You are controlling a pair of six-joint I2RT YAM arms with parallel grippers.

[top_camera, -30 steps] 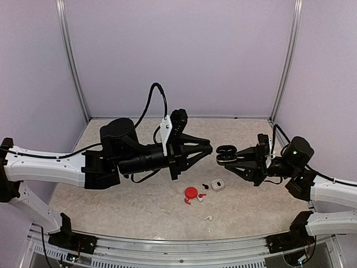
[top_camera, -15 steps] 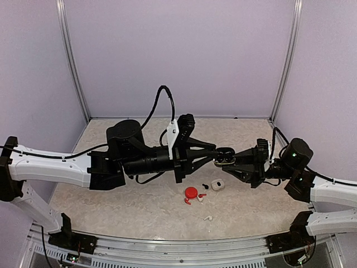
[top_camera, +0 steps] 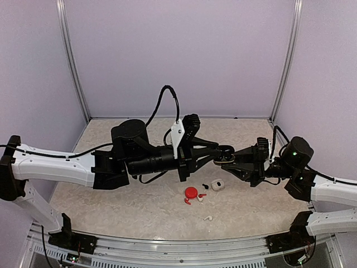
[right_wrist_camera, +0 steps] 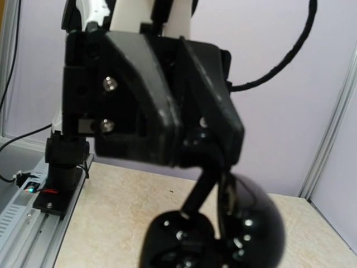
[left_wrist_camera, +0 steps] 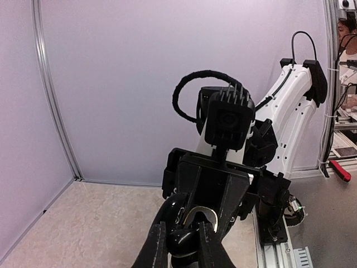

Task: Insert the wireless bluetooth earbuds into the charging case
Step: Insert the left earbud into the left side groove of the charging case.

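My right gripper [top_camera: 234, 159] is shut on an open glossy black charging case [top_camera: 225, 156] and holds it in mid-air above the table. My left gripper [top_camera: 217, 156] meets it from the left, its fingers closed narrowly on a black earbud at the case. In the left wrist view my left gripper [left_wrist_camera: 184, 237] pinches a black earbud at the black case [left_wrist_camera: 185, 244], whose lid stands open. The case fills the bottom of the right wrist view [right_wrist_camera: 189, 240]. A black earbud [top_camera: 205, 185], a white earbud [top_camera: 207, 218] and tiny buds [top_camera: 199, 197] by the red case lie on the table.
A red case [top_camera: 191, 193] and a white case [top_camera: 217, 185] sit on the table [top_camera: 111, 195] below the grippers. Purple walls with metal posts [top_camera: 72, 61] enclose the back and sides. A rail [top_camera: 184, 248] runs along the near edge.
My left arm has moved right, and its closed jaws have come to the black case held by the right gripper. The right gripper has barely moved.
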